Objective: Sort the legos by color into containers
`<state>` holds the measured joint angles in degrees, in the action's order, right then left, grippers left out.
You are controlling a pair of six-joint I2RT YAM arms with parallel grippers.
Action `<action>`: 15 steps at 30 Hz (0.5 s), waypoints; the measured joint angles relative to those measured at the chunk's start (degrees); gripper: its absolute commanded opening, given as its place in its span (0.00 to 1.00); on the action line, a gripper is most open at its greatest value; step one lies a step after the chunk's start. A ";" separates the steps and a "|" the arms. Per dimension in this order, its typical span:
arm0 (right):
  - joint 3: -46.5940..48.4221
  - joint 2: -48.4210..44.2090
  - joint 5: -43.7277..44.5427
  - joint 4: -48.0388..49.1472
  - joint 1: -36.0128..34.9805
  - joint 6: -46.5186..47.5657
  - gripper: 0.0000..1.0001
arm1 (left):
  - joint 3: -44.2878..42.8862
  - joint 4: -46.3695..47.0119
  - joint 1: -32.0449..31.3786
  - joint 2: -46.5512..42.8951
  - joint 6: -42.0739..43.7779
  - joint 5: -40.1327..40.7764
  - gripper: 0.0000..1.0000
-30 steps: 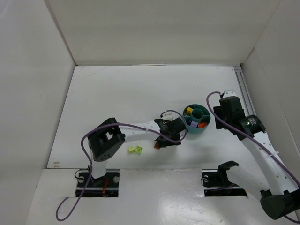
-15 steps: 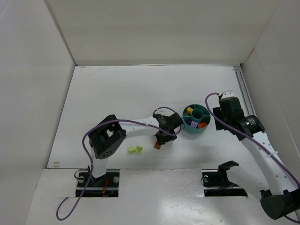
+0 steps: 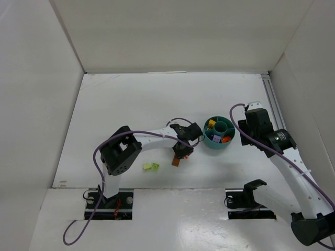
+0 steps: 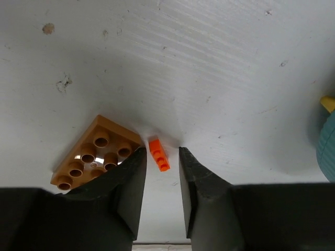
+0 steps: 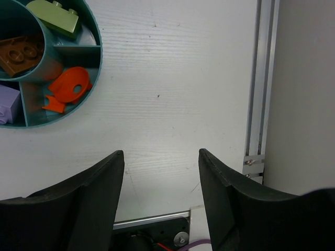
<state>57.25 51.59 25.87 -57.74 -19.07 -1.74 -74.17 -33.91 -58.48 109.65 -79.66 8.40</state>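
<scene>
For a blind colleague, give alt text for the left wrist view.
The left gripper straddles a tiny orange brick on the white table, jaws open. A tan studded plate lies beside it, partly hidden by one finger; a teal bowl's rim peeks in.

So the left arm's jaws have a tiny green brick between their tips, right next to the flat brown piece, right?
Almost. The tiny brick between the tips of the left arm's jaws is orange, not green; the left wrist view shows it clearly. The rest holds: it lies on the table right next to the flat brown piece.
</scene>
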 measured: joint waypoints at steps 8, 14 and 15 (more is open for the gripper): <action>0.00 -0.20 0.00 0.02 0.00 0.07 0.64 | -0.28 -1.09 -0.28 0.22 0.04 0.35 0.00; 0.00 -0.42 0.02 0.39 -0.02 0.44 0.69 | -1.84 -2.71 -2.10 0.59 1.70 4.09 0.00; 0.00 -0.68 0.07 0.37 0.09 0.48 0.69 | -2.34 -3.50 -2.73 0.68 2.25 5.73 0.00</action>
<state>57.25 50.92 25.93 -57.36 -18.98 -1.26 -76.51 -37.41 -61.21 110.32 -77.41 14.13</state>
